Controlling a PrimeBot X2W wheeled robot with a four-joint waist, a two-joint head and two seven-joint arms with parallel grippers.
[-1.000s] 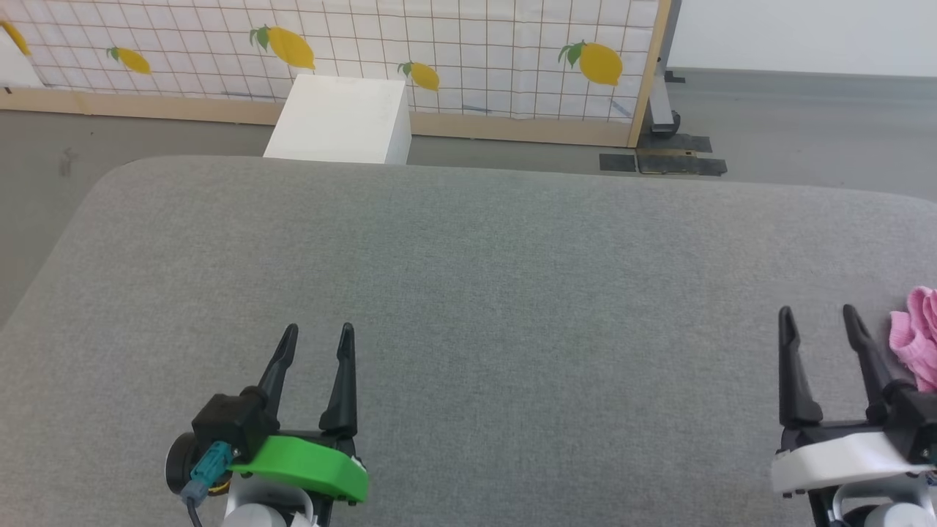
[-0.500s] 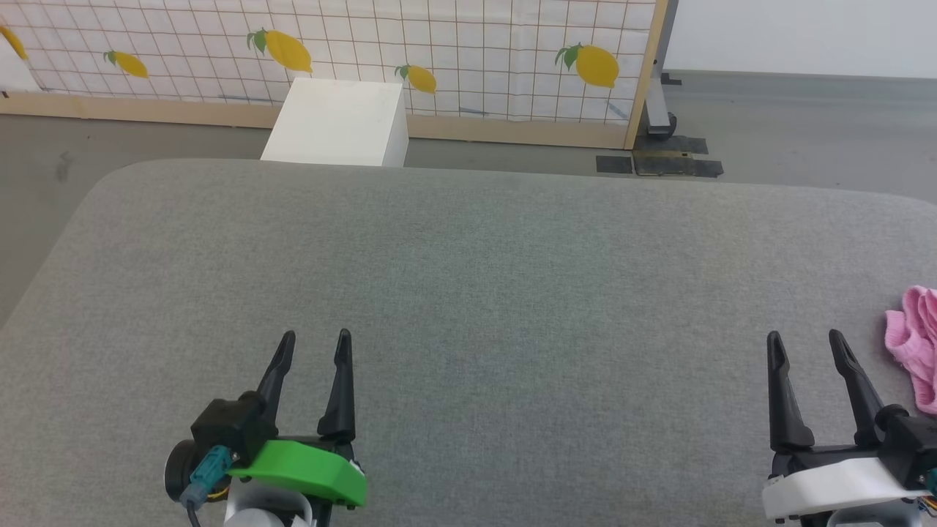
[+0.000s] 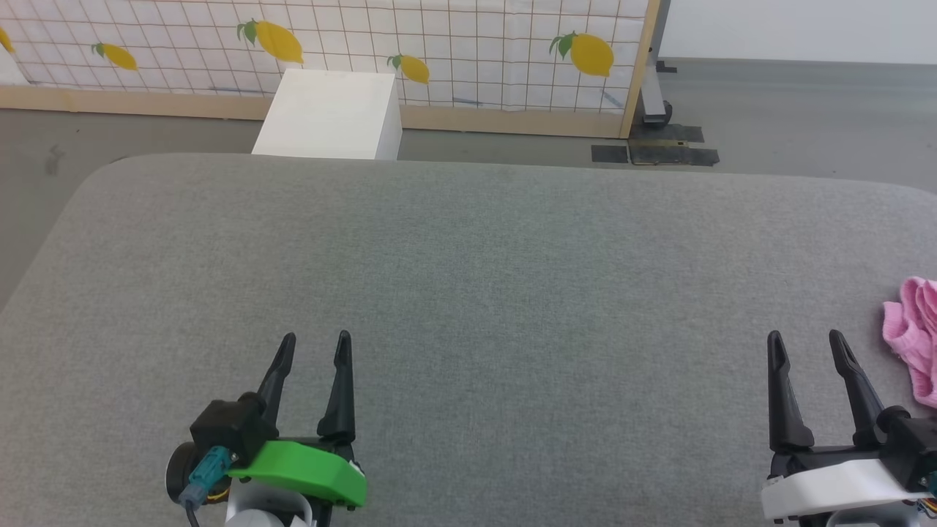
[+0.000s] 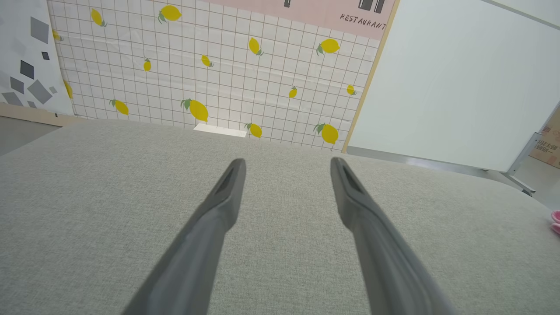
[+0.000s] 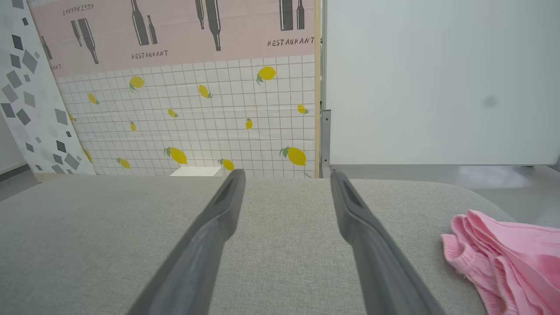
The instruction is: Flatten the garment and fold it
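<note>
**Grey bench (image 3: 468,293), pink shorts (image 3: 911,351) crumpled at its right edge, nothing picked up yet**

Grey fabric covers the wide bench, and most of it lies bare. Beyond its far edge stand a lemon-print screen (image 3: 439,44) and a white box (image 3: 329,113) on the floor. The box shows no opening, so its contents cannot be told.

The left gripper (image 3: 315,340) is held well above the near left of the bench, released and holding nothing. The right gripper (image 3: 804,338) sits at the near right, also spread wide and unloaded. The shorts lie just beside it, further right, in a wrinkled heap partly cut off by the head view's edge.

The task looks to be at its very start, with the flattening not begun. The next move likely calls for the right gripper to swing right, pinch the gathered waistband and drag the shorts toward the middle.
</note>
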